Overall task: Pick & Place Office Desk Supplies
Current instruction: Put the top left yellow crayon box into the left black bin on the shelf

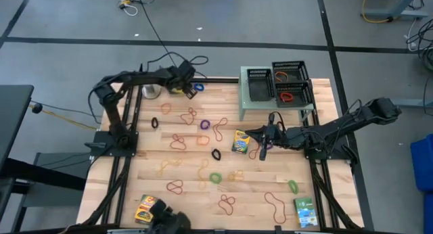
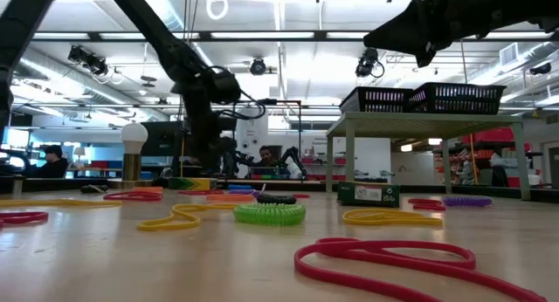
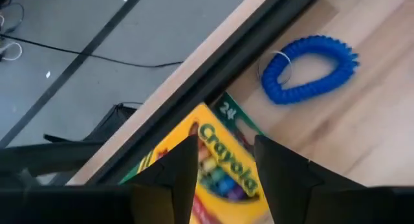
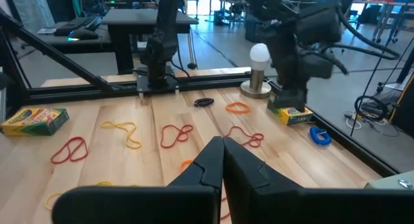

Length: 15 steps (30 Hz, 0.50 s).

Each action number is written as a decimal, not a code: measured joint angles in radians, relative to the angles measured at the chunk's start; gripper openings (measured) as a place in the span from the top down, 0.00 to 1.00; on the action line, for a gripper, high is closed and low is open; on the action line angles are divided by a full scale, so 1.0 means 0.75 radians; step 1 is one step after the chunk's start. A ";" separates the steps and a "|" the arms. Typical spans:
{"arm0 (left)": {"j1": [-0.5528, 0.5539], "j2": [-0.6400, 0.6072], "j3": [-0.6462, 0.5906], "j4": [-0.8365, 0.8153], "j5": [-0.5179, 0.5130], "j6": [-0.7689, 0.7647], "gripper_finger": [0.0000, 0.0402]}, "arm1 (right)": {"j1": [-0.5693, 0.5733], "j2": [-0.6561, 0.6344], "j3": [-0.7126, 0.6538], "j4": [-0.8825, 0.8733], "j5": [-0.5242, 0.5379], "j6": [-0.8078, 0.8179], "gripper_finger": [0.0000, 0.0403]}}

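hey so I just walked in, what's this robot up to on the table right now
It is sorting desk supplies scattered over a wooden table. The left gripper is at the far edge, open over a yellow Crayola crayon box that lies by the rim beside a blue coil band. The right gripper hangs shut and empty above the middle, near another crayon box. Many rubber bands lie loose, and some are in the black baskets.

The left gripper [image 1: 187, 89] reaches to the far edge of the counter, fingers apart. The right gripper [image 1: 262, 153] hangs mid-counter, fingers pressed together.
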 joint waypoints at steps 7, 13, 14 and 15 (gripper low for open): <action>0.014 0.180 0.165 -0.142 -0.124 -0.034 0.63 | 0.000 0.000 0.000 -0.001 0.000 0.001 0.97; 0.013 0.203 0.196 -0.181 -0.134 -0.065 0.69 | -0.001 0.000 0.000 -0.002 0.000 0.002 0.97; 0.013 0.200 0.196 -0.189 -0.132 -0.065 0.71 | 0.000 0.000 0.000 -0.001 0.000 0.000 0.97; 0.014 0.197 0.196 -0.201 -0.130 -0.065 0.73 | 0.000 0.000 0.000 -0.001 0.000 -0.001 0.97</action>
